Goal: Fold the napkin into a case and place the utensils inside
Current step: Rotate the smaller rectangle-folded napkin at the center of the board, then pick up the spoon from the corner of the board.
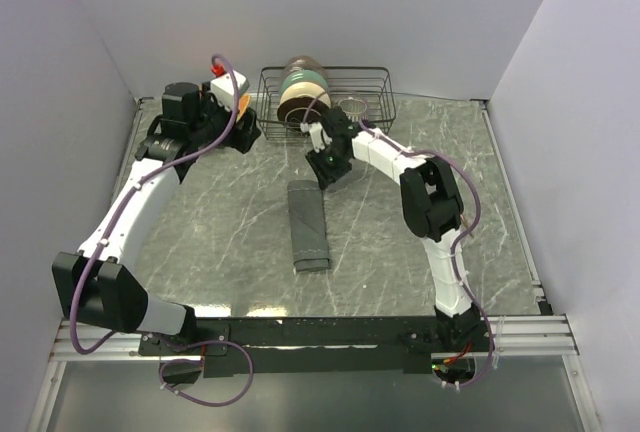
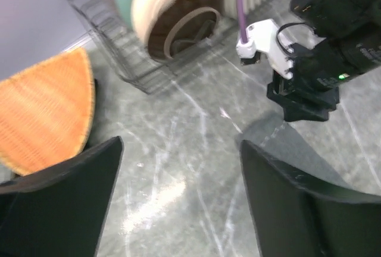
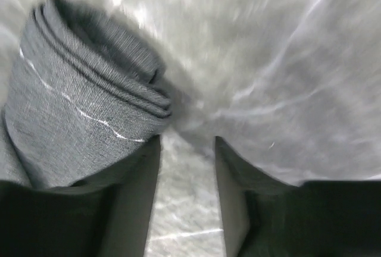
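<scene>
I'm looking down on a grey marbled table (image 1: pixel 400 252) boxed in by plain pale walls. A wire rack (image 1: pixel 370 87) stands at the far edge with a few plates (image 1: pixel 300 92) upright in it. The dark grey case (image 1: pixel 308 227) lies near the middle of the table as a long narrow strip, running away from the arm bases. My right gripper (image 1: pixel 325 167) hangs just over its far end. In the right wrist view the jaws stand apart with only bare marble between them. The case's layered edges (image 3: pixel 89 102) sit just beside the left-hand finger (image 3: pixel 131 197); I cannot tell whether they touch. My left gripper (image 1: pixel 245 132) is off at the far left, well apart from the case and close to the rack's left end. In its wrist view its fingers (image 2: pixel 65 197) are spread wide, with nothing between them but tabletop. An orange woven mat (image 2: pixel 41 114) lies to one side of them.
</scene>
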Robot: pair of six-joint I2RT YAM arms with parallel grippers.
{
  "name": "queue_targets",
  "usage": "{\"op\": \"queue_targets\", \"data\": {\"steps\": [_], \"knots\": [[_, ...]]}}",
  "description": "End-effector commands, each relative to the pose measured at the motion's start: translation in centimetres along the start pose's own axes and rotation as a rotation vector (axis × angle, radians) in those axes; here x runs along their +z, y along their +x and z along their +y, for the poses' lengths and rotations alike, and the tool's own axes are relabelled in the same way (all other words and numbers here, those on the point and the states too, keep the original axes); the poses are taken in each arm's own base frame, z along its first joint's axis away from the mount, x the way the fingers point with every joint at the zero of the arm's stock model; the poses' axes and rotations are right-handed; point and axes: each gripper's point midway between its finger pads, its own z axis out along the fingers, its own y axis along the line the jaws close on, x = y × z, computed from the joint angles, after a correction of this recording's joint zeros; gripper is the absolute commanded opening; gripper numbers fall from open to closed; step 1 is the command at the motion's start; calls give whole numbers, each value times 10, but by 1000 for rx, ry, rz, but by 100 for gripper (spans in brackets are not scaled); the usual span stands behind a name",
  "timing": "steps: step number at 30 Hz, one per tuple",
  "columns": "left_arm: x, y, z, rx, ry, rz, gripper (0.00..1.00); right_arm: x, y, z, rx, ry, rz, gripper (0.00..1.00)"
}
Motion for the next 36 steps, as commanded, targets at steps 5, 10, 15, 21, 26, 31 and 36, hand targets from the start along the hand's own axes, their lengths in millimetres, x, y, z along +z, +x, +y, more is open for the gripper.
{"op": "queue_targets", "data": {"steps": [5,10,15,21,26,31,36], "knots": [[-28,-111,43,-73,-236,-314,99,-142,-96,-29,1,107,-360,91],[-7,-130,33,-27,-101,-246,99,-202,-54,-37,-84,102,-343,100],[-2,-130,16,-30,5,-258,99,-212,57,-84,36,94,-132,98],[11,-99,-4,-158,104,-190,99,-197,163,-112,104,172,60,89],[15,-78,-21,-187,191,-143,99,-161,212,-120,132,211,157,81],[15,-60,-39,-194,298,-90,98,-134,224,-150,161,244,182,73],[11,-53,-46,-205,327,-85,96,-121,220,-164,154,256,174,63]]}}
